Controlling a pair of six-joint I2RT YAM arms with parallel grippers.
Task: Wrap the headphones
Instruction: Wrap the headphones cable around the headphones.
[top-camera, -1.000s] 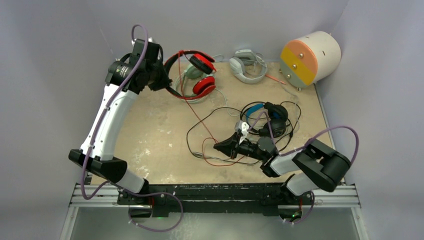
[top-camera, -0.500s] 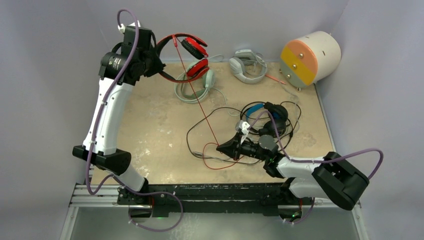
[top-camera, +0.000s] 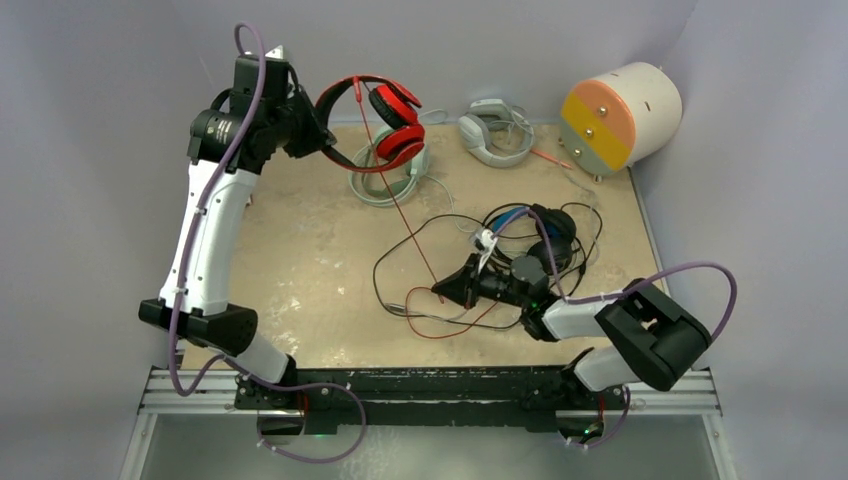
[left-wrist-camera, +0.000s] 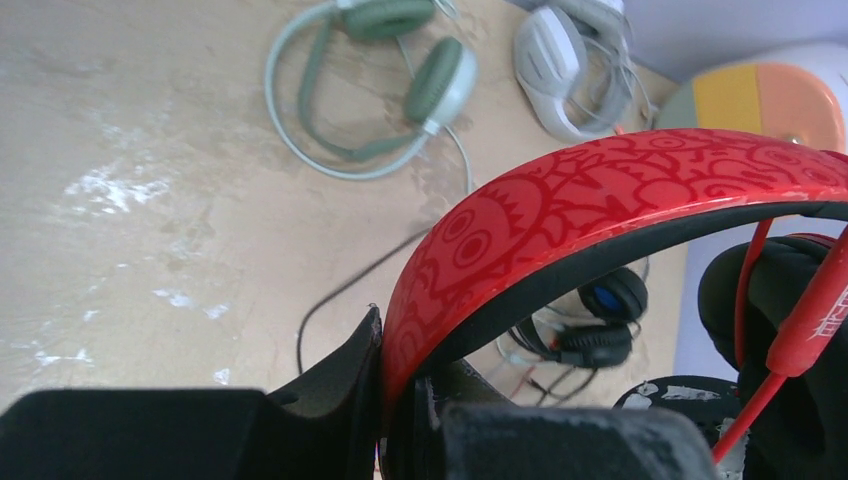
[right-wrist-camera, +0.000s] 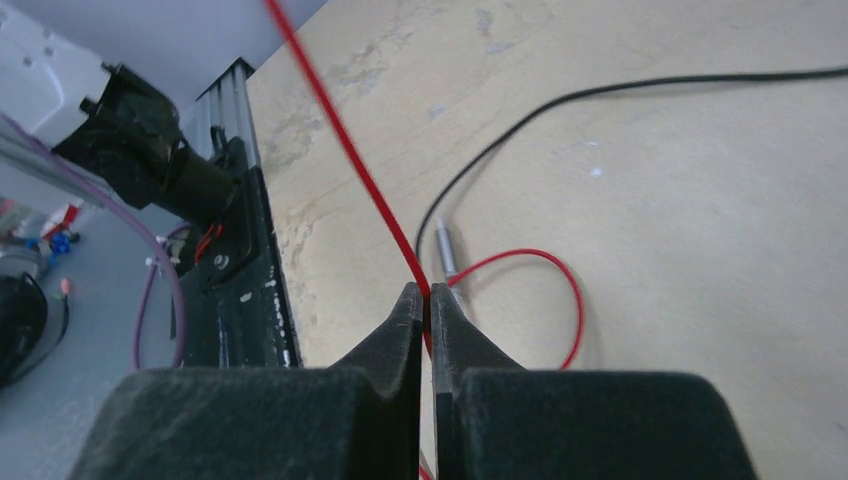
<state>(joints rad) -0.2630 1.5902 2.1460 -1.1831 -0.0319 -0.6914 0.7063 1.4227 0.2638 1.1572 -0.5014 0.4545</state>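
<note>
above the table (top-camera: 300, 280) at its far left corner, left gripper (left-wrist-camera: 400, 352) clamps the red-and-black headset (top-camera: 392, 128); right gripper (right-wrist-camera: 427, 300) pinches its thin red cable (top-camera: 401, 216).

The top camera looked down from the near edge onto the whole table (top-camera: 300, 280). The left wrist camera faced it from higher, the right from close by; top and right views shared the red cable (right-wrist-camera: 345, 150).

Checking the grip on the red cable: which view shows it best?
Right wrist: the right tool is shut on the red cable at its tips, close up. The top view shows its taut run up to the red headset, but thin. Left wrist shows only its end by an ear cup.
</note>
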